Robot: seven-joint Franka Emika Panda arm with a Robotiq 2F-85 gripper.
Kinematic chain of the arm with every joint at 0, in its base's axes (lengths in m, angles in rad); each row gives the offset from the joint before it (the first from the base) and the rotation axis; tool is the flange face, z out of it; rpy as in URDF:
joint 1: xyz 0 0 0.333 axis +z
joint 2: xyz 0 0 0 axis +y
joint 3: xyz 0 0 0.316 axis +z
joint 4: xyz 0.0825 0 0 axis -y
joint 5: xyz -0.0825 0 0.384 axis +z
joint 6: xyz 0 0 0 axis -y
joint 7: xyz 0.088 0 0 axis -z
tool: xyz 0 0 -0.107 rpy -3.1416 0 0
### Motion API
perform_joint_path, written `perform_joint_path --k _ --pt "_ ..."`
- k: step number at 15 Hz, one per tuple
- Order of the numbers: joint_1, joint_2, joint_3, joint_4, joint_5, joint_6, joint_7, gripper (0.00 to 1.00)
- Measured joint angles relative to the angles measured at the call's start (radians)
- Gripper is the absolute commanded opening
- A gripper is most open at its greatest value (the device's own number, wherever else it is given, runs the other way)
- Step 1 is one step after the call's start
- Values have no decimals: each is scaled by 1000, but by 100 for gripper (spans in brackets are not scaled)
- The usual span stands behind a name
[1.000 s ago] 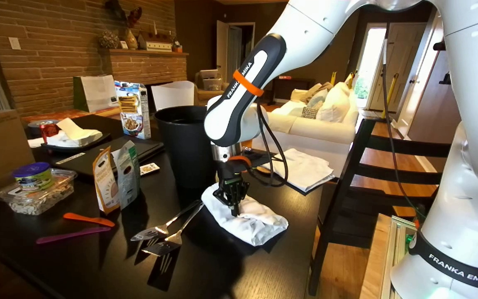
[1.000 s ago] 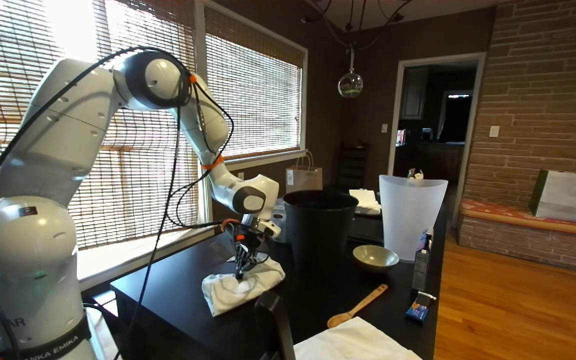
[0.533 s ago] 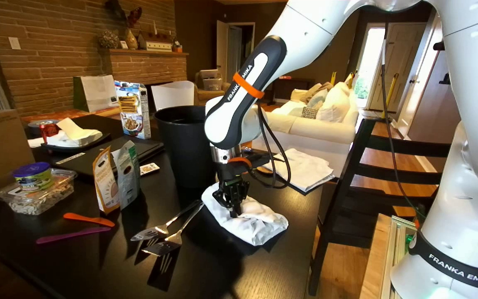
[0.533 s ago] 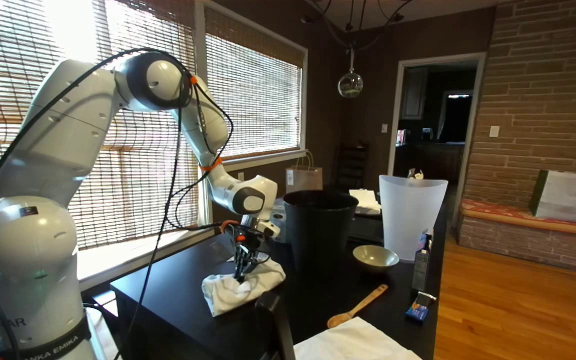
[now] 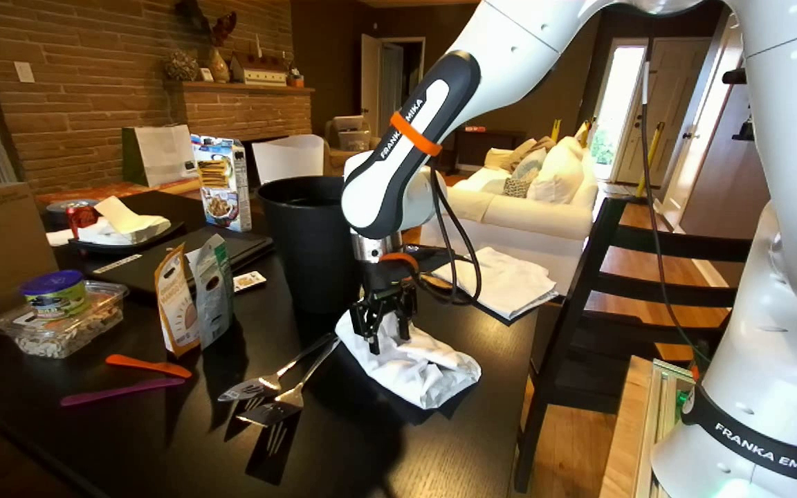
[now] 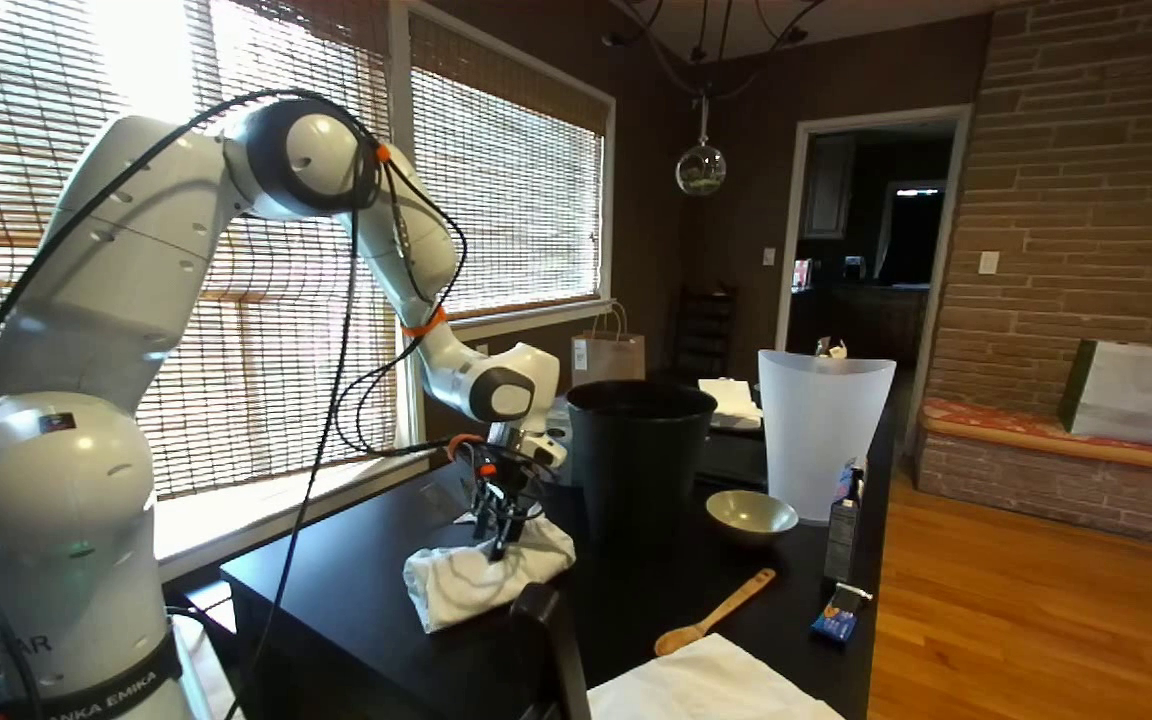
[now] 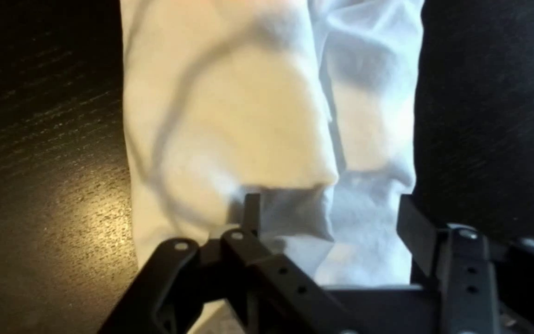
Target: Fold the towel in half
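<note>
White arm [image 6: 151, 200], black gripper [image 5: 389, 339]

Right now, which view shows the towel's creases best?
Wrist view: it looks down on the towel up close, creases large, though the frame crops it and the gripper covers part. Both exterior views show both ends, but the creases smaller, partly behind the gripper.

In an exterior view, beyond the pincer [image 5: 389, 341]: brick wall [image 5: 115, 97], cream sofa [image 5: 533, 225]. In an exterior view, above, behind pincer: slatted blinds [image 6: 506, 200], daylight coming through.
</note>
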Motion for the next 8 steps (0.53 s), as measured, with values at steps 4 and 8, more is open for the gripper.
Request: perform_joint_path --k 4,8 --pt "-5 -26 -14 1 0 0 0 100" --pt "-5 -49 -30 1 -12 -9 2 100"
